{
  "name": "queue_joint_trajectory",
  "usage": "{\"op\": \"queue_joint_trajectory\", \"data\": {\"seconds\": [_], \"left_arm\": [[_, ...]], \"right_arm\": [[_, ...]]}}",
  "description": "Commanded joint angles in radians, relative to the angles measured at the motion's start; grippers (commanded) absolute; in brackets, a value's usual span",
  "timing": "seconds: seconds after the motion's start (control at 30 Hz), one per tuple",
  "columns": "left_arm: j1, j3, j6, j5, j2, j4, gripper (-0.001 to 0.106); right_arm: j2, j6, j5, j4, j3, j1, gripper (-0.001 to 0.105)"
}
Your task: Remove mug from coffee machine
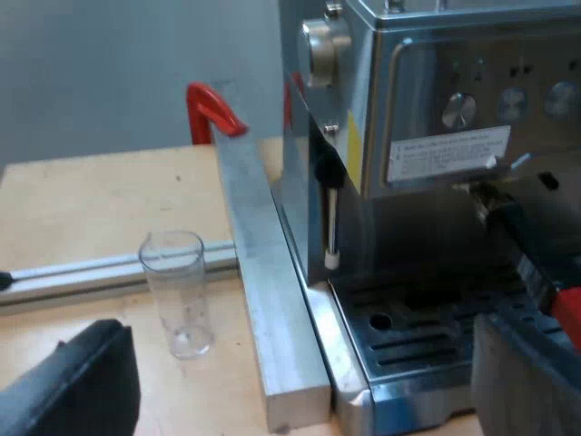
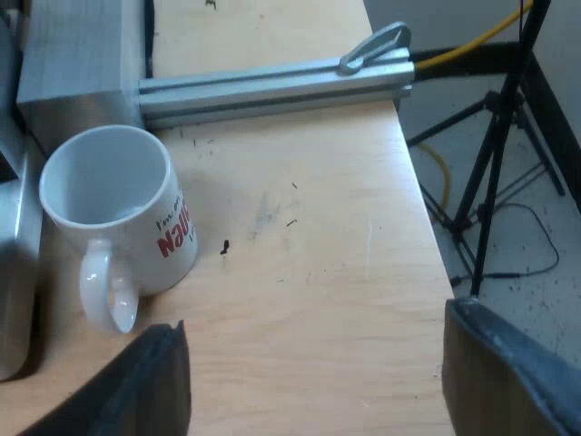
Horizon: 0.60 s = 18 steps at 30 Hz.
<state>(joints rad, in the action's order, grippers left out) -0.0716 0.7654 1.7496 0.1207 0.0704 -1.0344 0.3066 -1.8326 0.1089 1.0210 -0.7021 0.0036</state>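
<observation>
A white mug (image 2: pixel 118 213) with red lettering stands upright on the wooden table beside the espresso machine's base (image 2: pixel 14 272), its handle turned toward my right gripper (image 2: pixel 313 381). That gripper is open and holds nothing, with its fingers (image 2: pixel 145 386) a little short of the mug. The espresso machine (image 1: pixel 436 163) shows its steam wand, its dials and a bare drip tray (image 1: pixel 427 331). The metal holder is locked into the machine's front, its dark handle ending in red (image 1: pixel 567 309). My left gripper (image 1: pixel 300 391) is open near the tray's edge.
A measuring glass (image 1: pixel 179 292) stands on the table by an aluminium bar (image 1: pixel 263 272). A red clamp (image 1: pixel 211 111) sits behind the bar. Another aluminium rail (image 2: pixel 272 86) runs beyond the mug. The table's edge (image 2: pixel 418 200) drops to a floor with a tripod (image 2: pixel 495 154).
</observation>
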Motion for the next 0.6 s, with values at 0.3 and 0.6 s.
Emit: {"op": "queue_joint_trajectory", "data": {"seconds": [0.3,0.6], "left_arm": [[0.000,-0.026,-0.007,-0.015,-0.197,-0.023,0.077],[0.000,-0.029,0.005,-0.080,-0.224,-0.053,0.077]], "right_arm": [[-0.351,-0.011,-0.001,-0.014,0.029,0.001,0.062],[-0.360,-0.004,-0.043,-0.015,0.030,0.001,0.062]]}}
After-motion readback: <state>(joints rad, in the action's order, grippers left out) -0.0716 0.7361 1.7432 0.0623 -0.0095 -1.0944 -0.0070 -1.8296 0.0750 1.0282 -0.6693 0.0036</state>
